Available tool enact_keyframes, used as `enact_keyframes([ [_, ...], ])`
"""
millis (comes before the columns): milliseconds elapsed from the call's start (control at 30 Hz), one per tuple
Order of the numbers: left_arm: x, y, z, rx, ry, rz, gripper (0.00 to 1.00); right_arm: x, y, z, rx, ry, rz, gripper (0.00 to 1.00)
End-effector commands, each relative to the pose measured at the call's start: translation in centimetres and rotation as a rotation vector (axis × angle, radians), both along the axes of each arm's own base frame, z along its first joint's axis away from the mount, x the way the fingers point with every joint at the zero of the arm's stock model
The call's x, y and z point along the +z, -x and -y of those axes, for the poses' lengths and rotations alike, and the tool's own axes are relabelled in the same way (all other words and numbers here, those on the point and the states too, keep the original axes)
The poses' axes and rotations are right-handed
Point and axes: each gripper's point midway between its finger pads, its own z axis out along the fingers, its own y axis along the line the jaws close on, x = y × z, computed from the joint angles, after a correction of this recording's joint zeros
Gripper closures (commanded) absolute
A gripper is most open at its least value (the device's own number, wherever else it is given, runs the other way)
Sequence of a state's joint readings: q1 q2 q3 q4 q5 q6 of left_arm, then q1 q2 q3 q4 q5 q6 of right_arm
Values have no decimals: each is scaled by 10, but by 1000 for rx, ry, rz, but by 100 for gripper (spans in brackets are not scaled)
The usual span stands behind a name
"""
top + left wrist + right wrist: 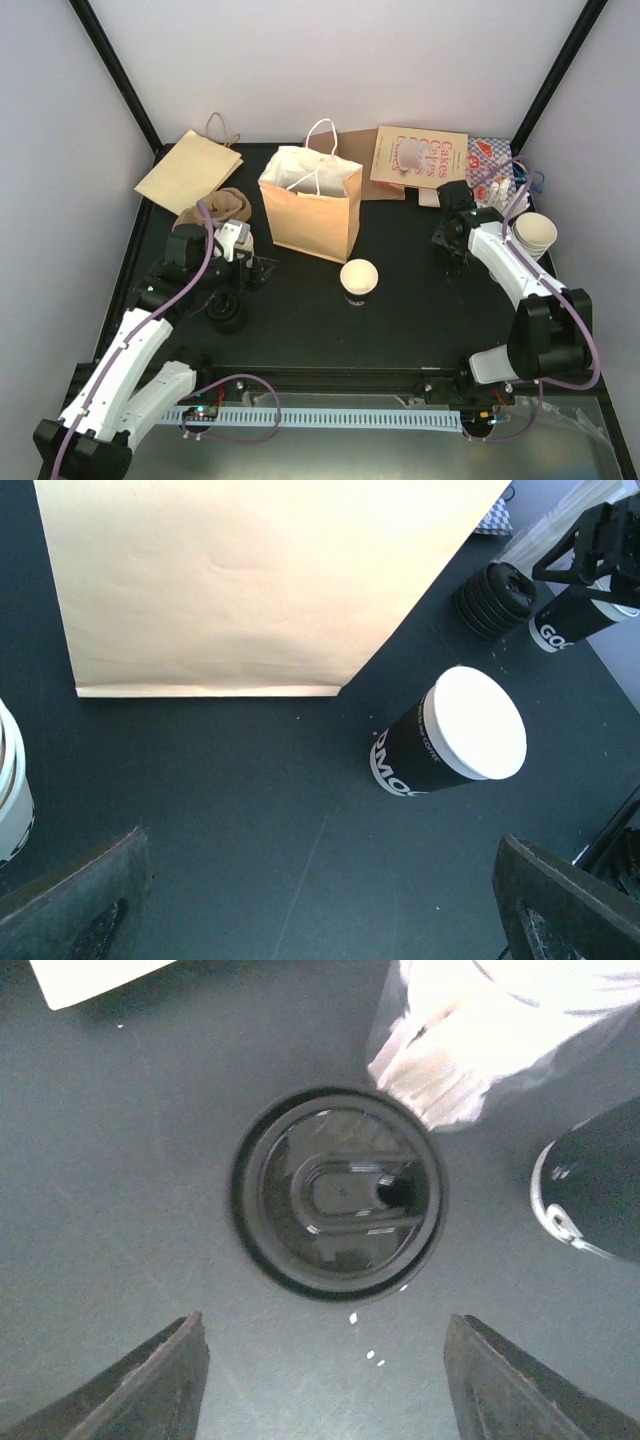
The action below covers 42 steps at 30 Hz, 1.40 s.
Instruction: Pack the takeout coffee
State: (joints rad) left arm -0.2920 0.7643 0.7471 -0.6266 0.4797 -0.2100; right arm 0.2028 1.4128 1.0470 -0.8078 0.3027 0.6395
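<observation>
The cup (450,735) is tapered paper in a black sleeve with white block letters, "MOO" and a small "COFFEE" legible. It stands upright at centre right of the left wrist view, just beside the smooth tan bag (250,580). The left gripper (322,842) gapes wide and empty, with the cup ahead to its right. The round, glossy black lid (338,1192) lies at the centre of the right wrist view. It is just ahead of the right gripper (325,1325), whose fingers are spread wide and clear of it. A flat brown package at upper right reads "Cakes".
</observation>
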Motion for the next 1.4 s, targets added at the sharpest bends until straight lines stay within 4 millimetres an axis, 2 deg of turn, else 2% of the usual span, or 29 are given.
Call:
enact_keyframes([
  [0,11,2,4,-27,16,48,5,2,-12,23,-161,17,70,39],
  [100,11,2,4,-28,16,51,5,-3,-15,32,-182,18,67,50],
  [433,13,3,4,-29,18,58,5,-18,-16,46,-234,26,104,60],
  [733,14,3,4,-31,18,63,4,-28,-11,55,-256,58,136,61],
  [867,14,3,4,-30,19,63,4,-32,-9,57,-260,59,148,64],
  [1033,14,3,4,-30,19,63,4,-32,-13,59,-255,58,174,68],
  [1367,14,3,4,-29,19,64,4,-37,-18,63,-255,65,206,68],
])
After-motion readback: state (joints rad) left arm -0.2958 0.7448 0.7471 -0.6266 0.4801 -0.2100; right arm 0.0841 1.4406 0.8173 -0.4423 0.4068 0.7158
